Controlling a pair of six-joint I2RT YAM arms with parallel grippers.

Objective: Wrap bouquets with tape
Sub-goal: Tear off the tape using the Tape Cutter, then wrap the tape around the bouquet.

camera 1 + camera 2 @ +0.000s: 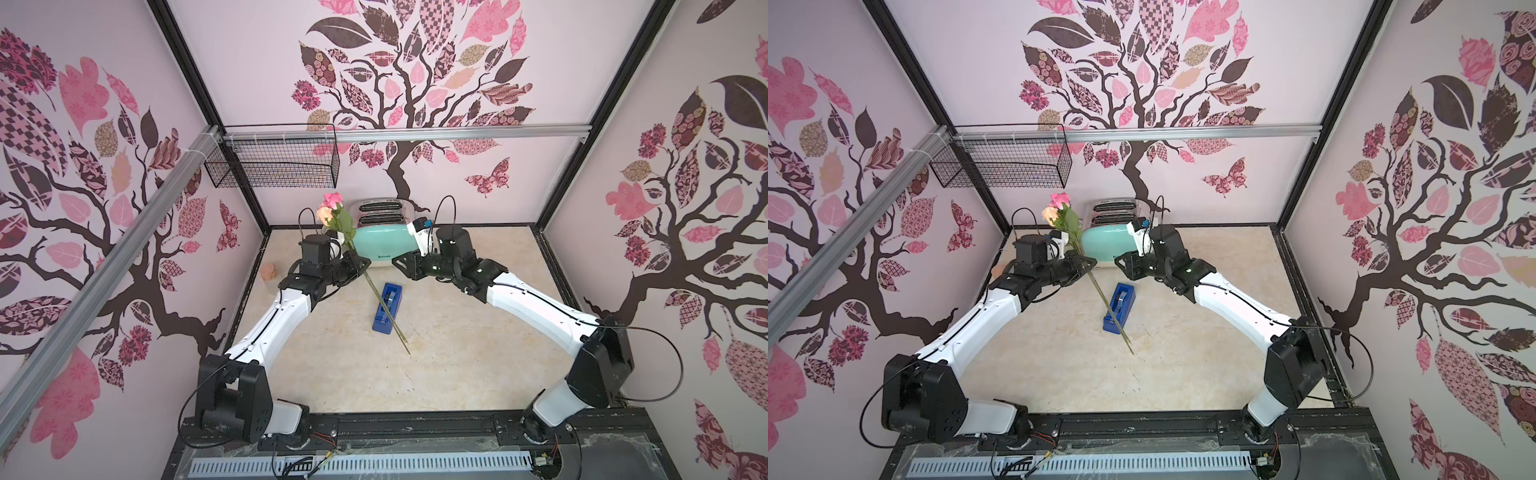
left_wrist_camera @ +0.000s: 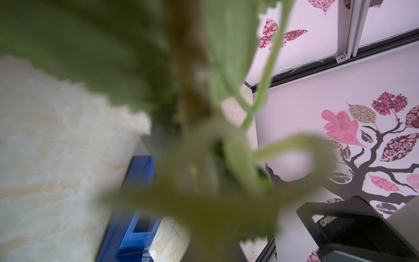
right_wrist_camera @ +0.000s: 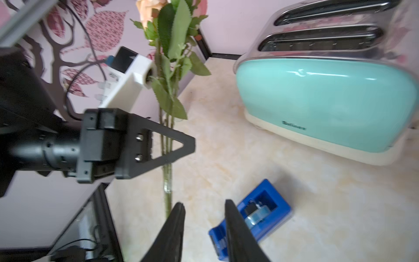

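Bouquet (image 1: 337, 218) is clamped mid-stem in your left tool (image 1: 360, 265). Blooms sit up beside the toaster (image 1: 380, 239), and the stem ends slant down across the tape dispenser (image 1: 387, 307) on the worktop (image 1: 478, 332). Right tool (image 3: 204, 203) hangs near the dispenser, jaws narrowly parted, empty. Reads as the tape-wrap step: next you pinch the tape already on the stems without nudging them. Dispenser holds the roll (image 3: 257, 215) — wire basket (image 1: 274, 168) on the back rail shows nothing inside.
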